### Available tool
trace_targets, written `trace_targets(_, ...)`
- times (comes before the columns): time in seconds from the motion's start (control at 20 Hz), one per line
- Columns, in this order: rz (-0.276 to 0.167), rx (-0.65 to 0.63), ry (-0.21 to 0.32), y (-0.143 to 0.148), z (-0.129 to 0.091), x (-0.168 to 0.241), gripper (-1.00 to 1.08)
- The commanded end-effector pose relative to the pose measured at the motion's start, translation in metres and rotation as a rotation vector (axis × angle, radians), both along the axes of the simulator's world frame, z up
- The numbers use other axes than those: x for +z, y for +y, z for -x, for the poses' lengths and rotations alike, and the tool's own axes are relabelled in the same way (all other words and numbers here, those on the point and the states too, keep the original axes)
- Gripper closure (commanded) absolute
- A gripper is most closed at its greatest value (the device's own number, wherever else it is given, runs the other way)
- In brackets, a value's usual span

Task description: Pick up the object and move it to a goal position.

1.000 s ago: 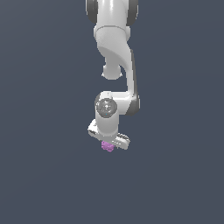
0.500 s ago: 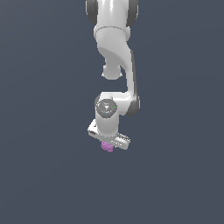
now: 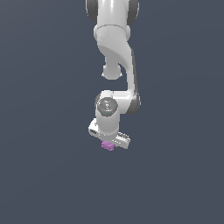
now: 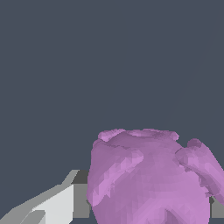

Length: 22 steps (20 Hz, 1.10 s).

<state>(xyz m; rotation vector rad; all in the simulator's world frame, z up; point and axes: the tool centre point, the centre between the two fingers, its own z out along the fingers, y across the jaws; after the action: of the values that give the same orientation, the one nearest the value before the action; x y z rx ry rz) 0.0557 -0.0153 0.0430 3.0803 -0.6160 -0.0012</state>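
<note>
The uniform dark slate-grey background (image 3: 39, 131) fills both views; no counter edge or horizon can be told apart in it.

The white, glossy, jointed robot arm (image 3: 114, 48) enters from the top edge of the exterior view and descends through a rounded elbow to a wrist joint with a grey circular cap (image 3: 106, 106). Below the wrist sits the flat white hand body, tilted so that its end toward the exterior view's right is lower.

The white pincer (image 3: 107, 142) points downward beneath that body. In the wrist view, one white-and-grey finger (image 4: 57, 203) lies against the side of the object, and a small grey part shows at the opposite side. The pincer is closed to the object's width and grips it.

The small pinkish-purple lumpy blob with a knobbly surface (image 3: 107, 146) projects just below the hand body in the exterior view, much narrower than the hand. In the wrist view the blob (image 4: 148, 179) fills the lower frame, showing a flattened top rim and bulging lobes. Whether it touches any surface below cannot be told.
</note>
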Motion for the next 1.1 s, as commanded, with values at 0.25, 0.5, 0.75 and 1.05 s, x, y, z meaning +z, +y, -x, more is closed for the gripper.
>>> trace_targets(0.25,0.000,0.000,-0.001,0.010,0.017,0.017,1.08)
trace_targets(0.5,0.000,0.000,-0.001,0.022,0.038,0.038,1.08)
trace_targets(0.75,0.000,0.001,-0.001,0.039,0.067,0.066,1.08)
trace_targets(1.05,0.000,0.001,-0.001,0.060,0.104,0.103,1.08)
